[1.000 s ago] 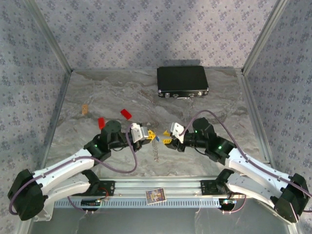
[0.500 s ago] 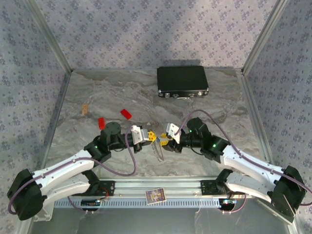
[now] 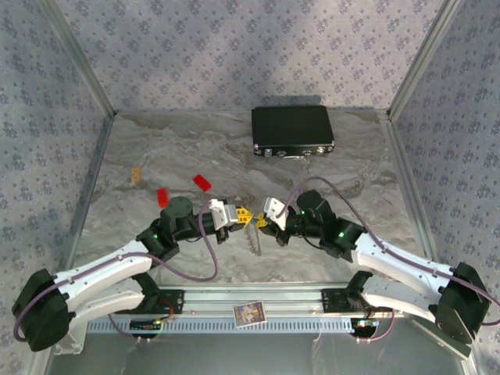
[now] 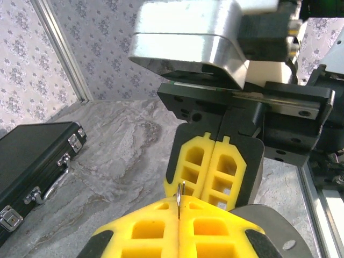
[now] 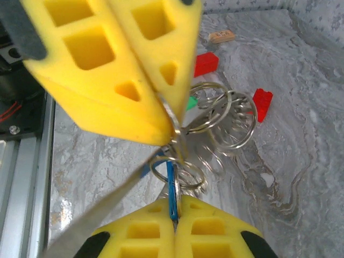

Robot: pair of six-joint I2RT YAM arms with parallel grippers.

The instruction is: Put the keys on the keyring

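Tip-to-tip meeting of the two arms above the middle of the table [image 3: 156, 148]. The left gripper [image 3: 243, 216] is clamped fully on a thin wire of the keyring [image 3: 251, 241], whose silvery loops hang below the fingertips, well clear of the marbled surface. The right gripper [image 3: 261, 223] has just snapped closed, and its wrist view shows a blue key [image 5: 171, 185] pinched edge-on between its yellow pads, the key's far end lying among the wire coils beside the left fingertips. This closure suggests the threading step is in hand: ring steadied by one arm, key presented by the other, though whether the key has passed onto the wire cannot be told. A green key [image 5: 191, 102] appears as a small green patch behind the loops; whether it is already on the ring is unclear. Compared with one second earlier, the right gripper stood farther right, with its jaws partly apart and a clear gap to the left gripper; that gap is now gone. The left gripper, the red blocks [image 3: 162, 196] and the black case [image 3: 293, 130] keep their places.
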